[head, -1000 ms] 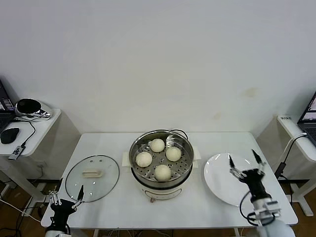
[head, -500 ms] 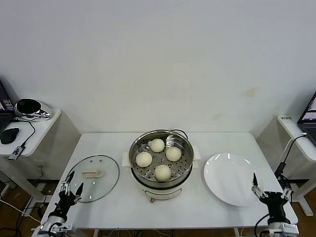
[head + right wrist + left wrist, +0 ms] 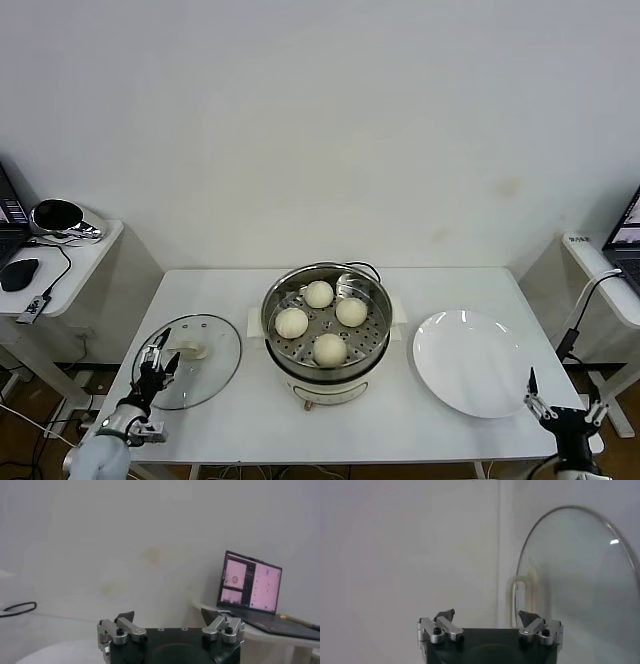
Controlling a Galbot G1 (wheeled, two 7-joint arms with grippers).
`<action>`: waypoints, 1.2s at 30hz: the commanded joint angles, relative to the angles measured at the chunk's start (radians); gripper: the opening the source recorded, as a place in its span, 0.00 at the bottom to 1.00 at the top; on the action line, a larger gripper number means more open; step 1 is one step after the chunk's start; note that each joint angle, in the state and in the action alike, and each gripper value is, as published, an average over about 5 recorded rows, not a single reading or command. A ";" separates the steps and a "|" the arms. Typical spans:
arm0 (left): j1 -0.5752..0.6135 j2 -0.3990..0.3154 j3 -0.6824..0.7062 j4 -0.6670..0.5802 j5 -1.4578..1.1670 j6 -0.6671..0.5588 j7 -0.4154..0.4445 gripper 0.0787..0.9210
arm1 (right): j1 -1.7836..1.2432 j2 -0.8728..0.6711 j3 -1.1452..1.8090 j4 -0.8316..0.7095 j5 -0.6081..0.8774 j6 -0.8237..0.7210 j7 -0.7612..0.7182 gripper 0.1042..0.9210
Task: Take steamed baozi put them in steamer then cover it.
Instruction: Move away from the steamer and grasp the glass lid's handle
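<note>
We see a white table (image 3: 230,420) set against a plain pale wall (image 3: 320,120), with a flat white plate (image 3: 470,362) lying bare on its right side. A smaller side table (image 3: 70,262) at left carries a dark computer mouse (image 3: 19,274), a cable and a round black object (image 3: 57,215). At right, an open laptop (image 3: 251,582) glows on another side table (image 3: 600,265).

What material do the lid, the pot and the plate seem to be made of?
Lid: clear glass, the table shows through; metal-looking rim; cream handle, perhaps plastic.
Steamer pot: shiny, mirror-like steel.
Plate: glossy white, probably ceramic, possibly plastic.
</note>
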 commanded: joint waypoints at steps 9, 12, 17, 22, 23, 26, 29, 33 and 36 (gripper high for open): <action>-0.145 0.010 0.060 0.118 0.027 0.008 0.009 0.88 | -0.008 0.017 0.012 -0.017 -0.016 0.016 -0.001 0.88; -0.152 0.007 0.062 0.130 0.023 0.009 0.012 0.88 | -0.008 0.017 0.011 -0.018 -0.016 0.017 -0.002 0.88; -0.160 0.003 0.069 0.151 0.004 0.007 0.014 0.86 | -0.012 0.017 0.010 -0.017 -0.018 0.021 -0.004 0.88; -0.166 -0.004 0.070 0.178 -0.003 0.002 0.005 0.73 | -0.016 0.021 0.004 -0.020 -0.025 0.027 -0.004 0.88; -0.167 -0.006 0.070 0.180 -0.003 0.001 0.003 0.69 | -0.017 0.022 0.002 -0.020 -0.027 0.028 -0.004 0.88; -0.167 -0.008 0.071 0.184 -0.005 -0.002 0.000 0.58 | -0.019 0.023 -0.002 -0.020 -0.031 0.030 -0.004 0.88; -0.169 -0.008 0.071 0.186 -0.006 -0.002 -0.001 0.48 | -0.020 0.024 -0.004 -0.019 -0.033 0.032 -0.004 0.88; -0.169 -0.009 0.071 0.193 -0.012 -0.007 -0.010 0.33 | -0.021 0.024 -0.004 -0.019 -0.034 0.035 -0.004 0.88; -0.162 -0.011 0.069 0.192 -0.025 -0.016 -0.029 0.22 | -0.023 0.024 -0.004 -0.017 -0.035 0.035 -0.005 0.88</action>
